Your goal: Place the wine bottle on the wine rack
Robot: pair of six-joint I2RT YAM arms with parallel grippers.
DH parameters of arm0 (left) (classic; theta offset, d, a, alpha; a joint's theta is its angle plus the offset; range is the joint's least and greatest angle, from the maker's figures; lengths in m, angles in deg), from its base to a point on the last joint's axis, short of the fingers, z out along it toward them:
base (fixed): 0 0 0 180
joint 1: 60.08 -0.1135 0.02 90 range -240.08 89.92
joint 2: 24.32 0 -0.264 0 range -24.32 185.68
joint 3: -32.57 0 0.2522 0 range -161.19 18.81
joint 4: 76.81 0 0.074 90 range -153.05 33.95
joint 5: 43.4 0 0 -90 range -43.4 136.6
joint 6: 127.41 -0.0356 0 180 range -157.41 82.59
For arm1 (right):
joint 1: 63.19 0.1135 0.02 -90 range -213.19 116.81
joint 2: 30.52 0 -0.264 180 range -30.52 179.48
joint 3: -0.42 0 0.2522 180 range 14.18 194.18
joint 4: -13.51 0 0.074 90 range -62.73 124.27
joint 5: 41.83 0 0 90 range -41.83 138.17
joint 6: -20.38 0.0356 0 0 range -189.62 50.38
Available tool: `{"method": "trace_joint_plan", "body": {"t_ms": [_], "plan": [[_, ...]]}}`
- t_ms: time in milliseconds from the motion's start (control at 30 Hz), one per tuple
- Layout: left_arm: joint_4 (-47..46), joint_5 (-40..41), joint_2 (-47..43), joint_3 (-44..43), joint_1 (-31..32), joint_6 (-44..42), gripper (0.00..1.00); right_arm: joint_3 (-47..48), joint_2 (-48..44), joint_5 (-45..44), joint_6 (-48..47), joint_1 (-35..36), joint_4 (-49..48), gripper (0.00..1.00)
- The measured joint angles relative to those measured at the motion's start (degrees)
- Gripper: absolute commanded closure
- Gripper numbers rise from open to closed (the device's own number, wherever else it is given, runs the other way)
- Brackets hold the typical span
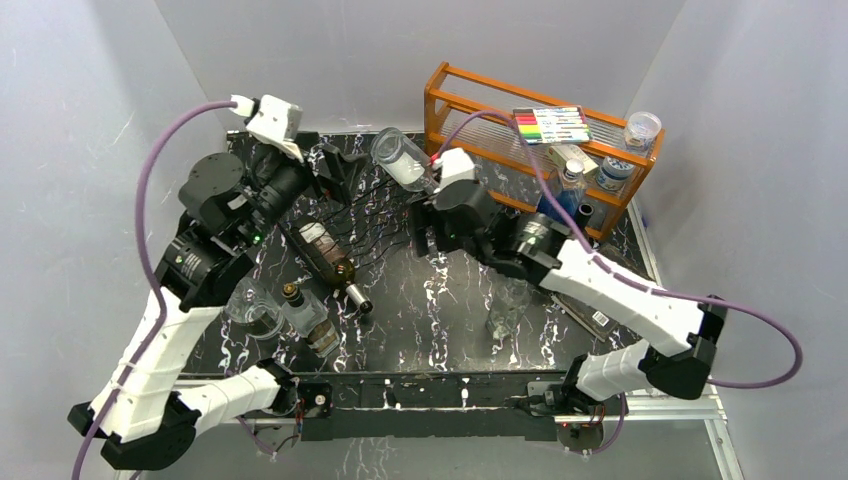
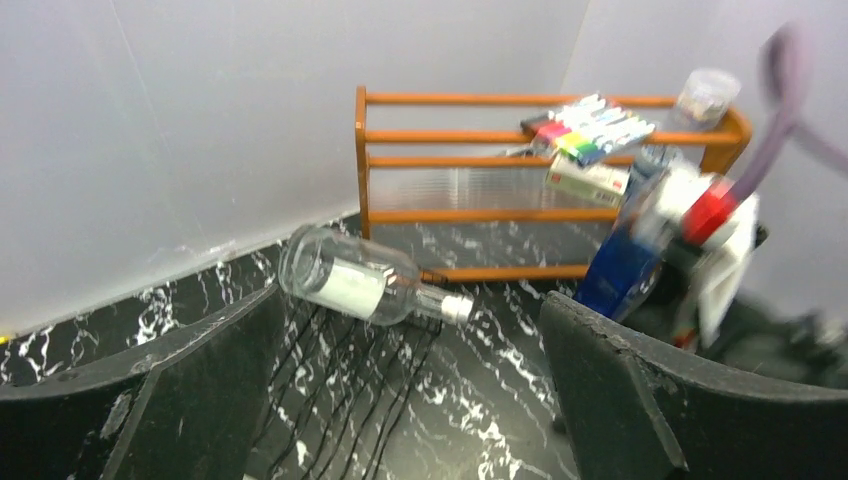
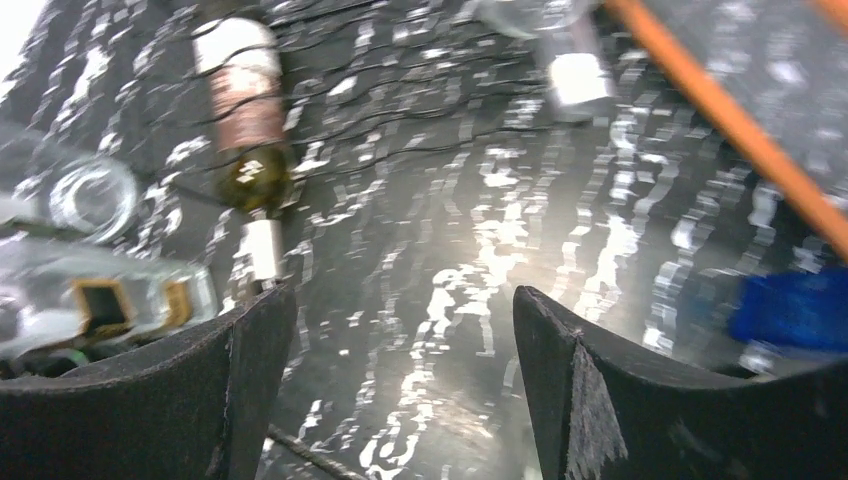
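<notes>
The black wire wine rack (image 1: 378,222) lies low at the table's middle back. A dark brown wine bottle (image 1: 325,253) lies slanted on its near left end, silver cap toward me; the right wrist view shows it (image 3: 245,120) too. A clear bottle with a white label (image 1: 400,160) lies on the rack's far end, also in the left wrist view (image 2: 355,283). My left gripper (image 1: 335,175) is open and empty above the rack's far left (image 2: 410,305). My right gripper (image 1: 428,240) is open and empty at the rack's right end (image 3: 402,295).
An orange wooden shelf (image 1: 470,100) at the back right holds a marker pack (image 1: 550,125), a cup and bottles. A blue bottle (image 2: 625,265) stands by it. A glass (image 1: 255,310) and a small bottle (image 1: 310,320) sit front left. A clear glass (image 1: 508,305) stands front right.
</notes>
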Motion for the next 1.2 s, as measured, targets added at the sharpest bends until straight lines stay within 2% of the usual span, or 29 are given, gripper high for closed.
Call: {"method": "trace_joint_plan", "body": {"t_ms": [200, 333, 567, 833, 967, 1200], "plan": [[0.1, -0.7, 1.8, 5.8, 0.0, -0.9, 0.02, 6.0, -3.2, -9.8, 3.4, -7.0, 15.0, 0.13], [0.9, -1.8, 2.6, 9.7, 0.0, -1.0, 0.02, 4.9, -6.6, -12.7, 7.5, -9.0, 24.2, 0.13], [5.8, -3.2, 1.5, 10.1, 0.0, -3.2, 0.02, -1.3, -12.8, -9.4, 11.8, -10.3, 31.8, 0.15], [14.2, -5.0, -5.9, 10.2, 0.0, -8.1, 0.02, -7.0, -16.9, -3.2, 13.1, -10.3, 32.7, 0.21], [16.8, -5.8, -8.0, 10.2, 0.8, -10.3, 0.02, -7.8, -17.2, -1.1, 13.1, -10.3, 33.0, 0.27], [18.4, -6.5, -7.8, 10.2, 1.2, -11.7, 0.02, -8.8, -18.3, 0.8, 12.1, -10.3, 32.7, 0.50]]}}
